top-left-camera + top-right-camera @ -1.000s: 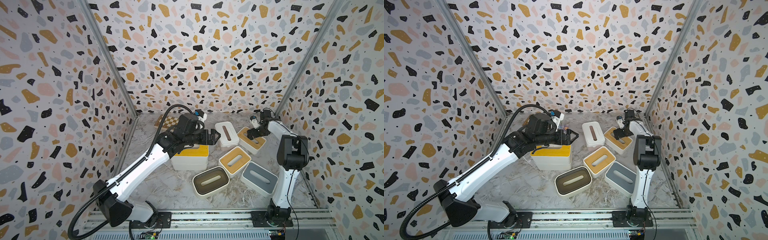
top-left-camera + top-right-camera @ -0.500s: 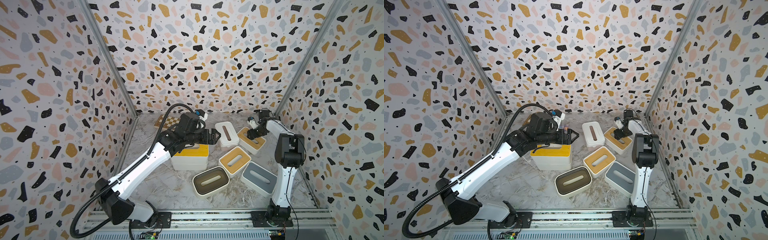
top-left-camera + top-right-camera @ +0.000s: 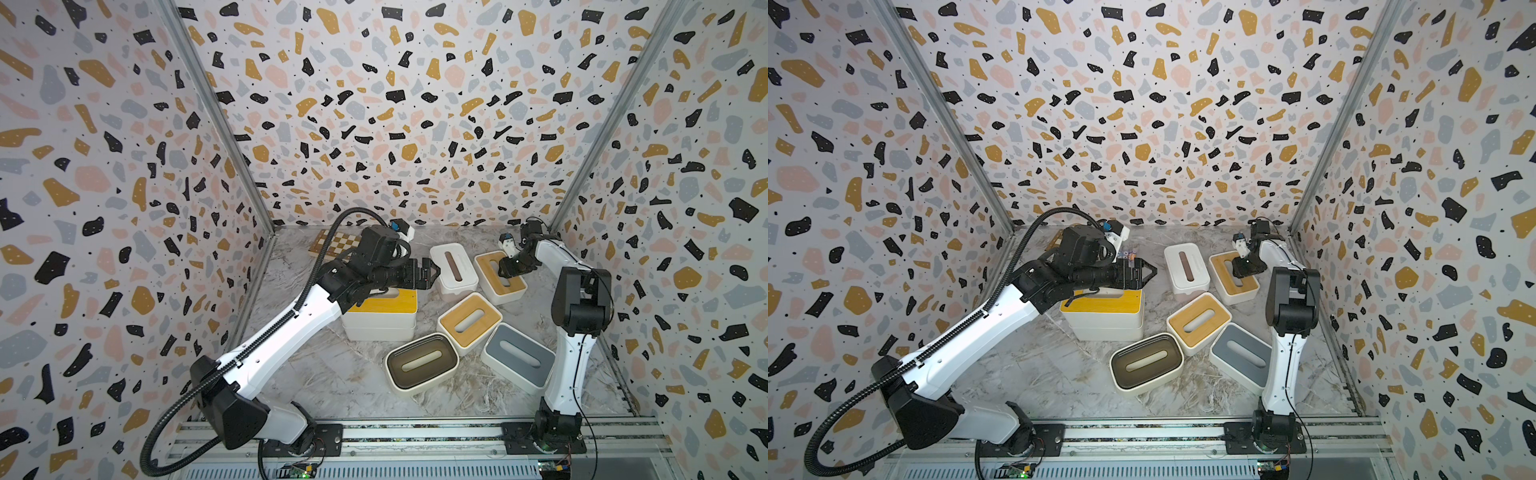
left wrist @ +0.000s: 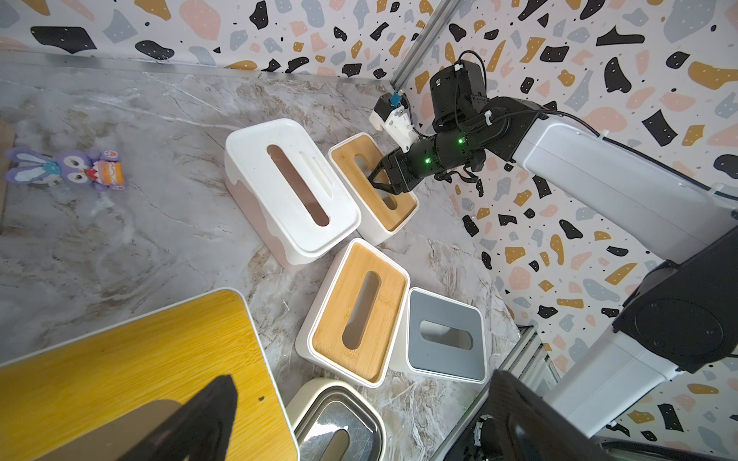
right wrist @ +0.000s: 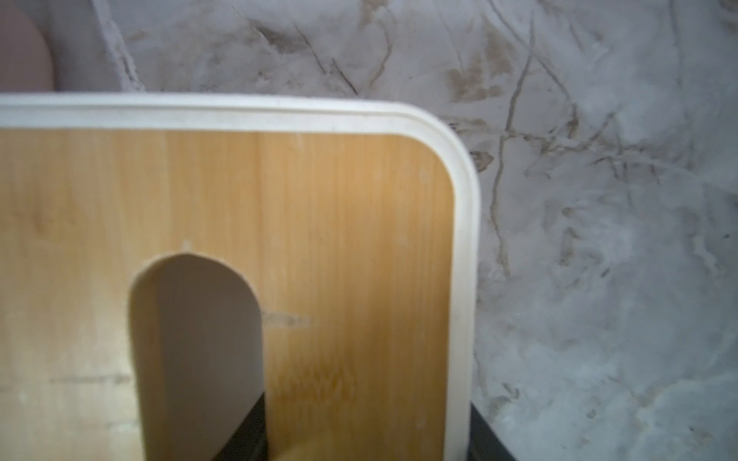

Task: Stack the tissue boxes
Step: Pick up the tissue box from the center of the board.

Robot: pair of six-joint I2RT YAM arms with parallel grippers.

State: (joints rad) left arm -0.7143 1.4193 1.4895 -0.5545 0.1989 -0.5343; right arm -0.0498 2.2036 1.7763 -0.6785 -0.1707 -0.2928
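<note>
Top view: we find the chessboard (image 3: 332, 245) at the far left of the table (image 3: 332, 374), partly behind the left arm (image 3: 291, 328). The left gripper (image 3: 432, 274) hangs above the yellow-lidded box (image 3: 390, 305), jaws spread wide and holding nothing; that box sits stacked on a second box (image 3: 378, 334). Right of the stack, nearer the rail (image 3: 415, 434), lies the olive-lidded box (image 3: 422, 361), with the white box (image 3: 453, 266) farther back. Next we meet the near wood-lidded box (image 3: 469, 318) and, just beside it, the grey-lidded box (image 3: 519, 357). Farthest right, the right gripper (image 4: 381, 185) is clenched on the far wood-lidded box (image 3: 515, 289), which stands beside the white box: in the right wrist view one finger (image 5: 243, 427) goes down its slot, the other sits outside the rim.
</note>
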